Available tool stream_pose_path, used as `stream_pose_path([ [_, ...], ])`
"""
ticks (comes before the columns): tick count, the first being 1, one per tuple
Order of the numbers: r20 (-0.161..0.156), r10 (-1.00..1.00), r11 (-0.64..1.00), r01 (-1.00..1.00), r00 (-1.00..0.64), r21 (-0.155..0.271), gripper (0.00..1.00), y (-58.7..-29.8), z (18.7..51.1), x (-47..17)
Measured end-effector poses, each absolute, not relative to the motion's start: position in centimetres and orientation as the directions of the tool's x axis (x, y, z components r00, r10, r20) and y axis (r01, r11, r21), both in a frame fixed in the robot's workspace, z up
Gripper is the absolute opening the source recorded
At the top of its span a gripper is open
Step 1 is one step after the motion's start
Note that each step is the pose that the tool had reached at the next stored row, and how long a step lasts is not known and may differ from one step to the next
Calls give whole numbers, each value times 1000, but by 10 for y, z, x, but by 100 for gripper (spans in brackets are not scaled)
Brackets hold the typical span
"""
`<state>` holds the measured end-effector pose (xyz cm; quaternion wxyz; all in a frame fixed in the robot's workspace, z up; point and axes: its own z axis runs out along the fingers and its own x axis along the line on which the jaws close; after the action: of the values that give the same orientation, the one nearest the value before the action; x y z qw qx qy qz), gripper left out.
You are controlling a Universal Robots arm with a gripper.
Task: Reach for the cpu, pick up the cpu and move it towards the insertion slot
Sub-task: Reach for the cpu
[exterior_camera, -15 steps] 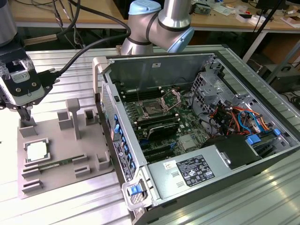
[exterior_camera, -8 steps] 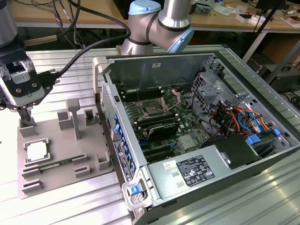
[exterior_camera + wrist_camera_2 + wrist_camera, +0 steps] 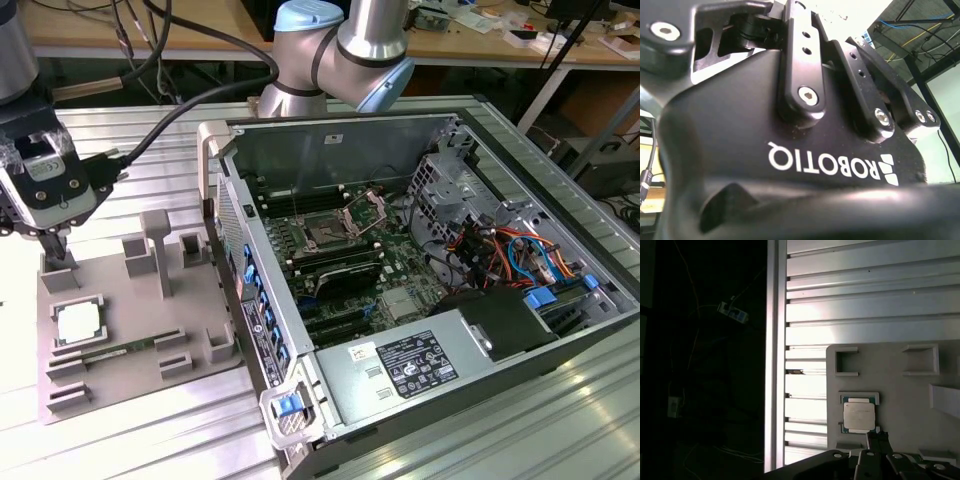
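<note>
We found the cpu (image 3: 78,322) lying flat in its square nest on the grey fixture plate (image 3: 120,300), toward the exterior view's left, with nothing holding it; in the first wrist view the cpu (image 3: 859,417) showed its pale metal top, framed by low raised corners of the plate (image 3: 900,395). The gripper (image 3: 57,262) hung over the plate's far corner, pointing down, close to the chip but apart from it; in the first wrist view the gripper (image 3: 877,437) reached just beside the chip's edge; the claw was shut.

A thin green memory stick (image 3: 105,352) lay just beside the chip on the plate; grey upright posts (image 3: 157,250) rose between the chip and the open computer case (image 3: 330,150). The case's side wall, with its beige handle (image 3: 208,160), stood between the plate and the motherboard. The insertion slot (image 3: 322,236) sat well apart from the chip, inside the case, with a silver bracket (image 3: 365,205) tipped up beside it; a finned heatsink (image 3: 405,305) lay nearer the camera, and orange and blue cables (image 3: 510,250) ran at the exterior view's right.

As for writing, the power supply carried a white printed label (image 3: 415,365); the gripper's black housing (image 3: 740,150) bore white lettering, seen upside down in the second wrist view.
</note>
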<state>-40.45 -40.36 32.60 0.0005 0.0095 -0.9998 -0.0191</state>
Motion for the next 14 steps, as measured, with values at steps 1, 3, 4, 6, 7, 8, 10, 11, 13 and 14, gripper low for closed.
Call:
stream_pose_path([
  [1, 1, -19, 999, -19, -1000, 38, 11, -404, 326, -404],
  [3, 0, -19, 999, -19, -1000, 38, 11, -404, 325, -404],
  [4, 1, -19, 999, -19, -1000, 38, 11, -404, 325, -404],
  [6, 0, -19, 999, -19, -1000, 38, 11, -404, 325, -404],
  [7, 0, -19, 999, -19, -1000, 38, 11, -404, 324, -404],
  [8, 1, -19, 999, -19, -1000, 38, 11, -404, 324, -404],
  [10, 1, -19, 999, -19, -1000, 38, 11, -404, 324, -404],
  [11, 0, -19, 999, -19, -1000, 38, 11, -404, 324, -404],
  [13, 0, -19, 999, -19, -1000, 38, 11, -404, 323, -404],
  [14, 0, -19, 999, -19, -1000, 38, 11, -404, 323, -404],
])
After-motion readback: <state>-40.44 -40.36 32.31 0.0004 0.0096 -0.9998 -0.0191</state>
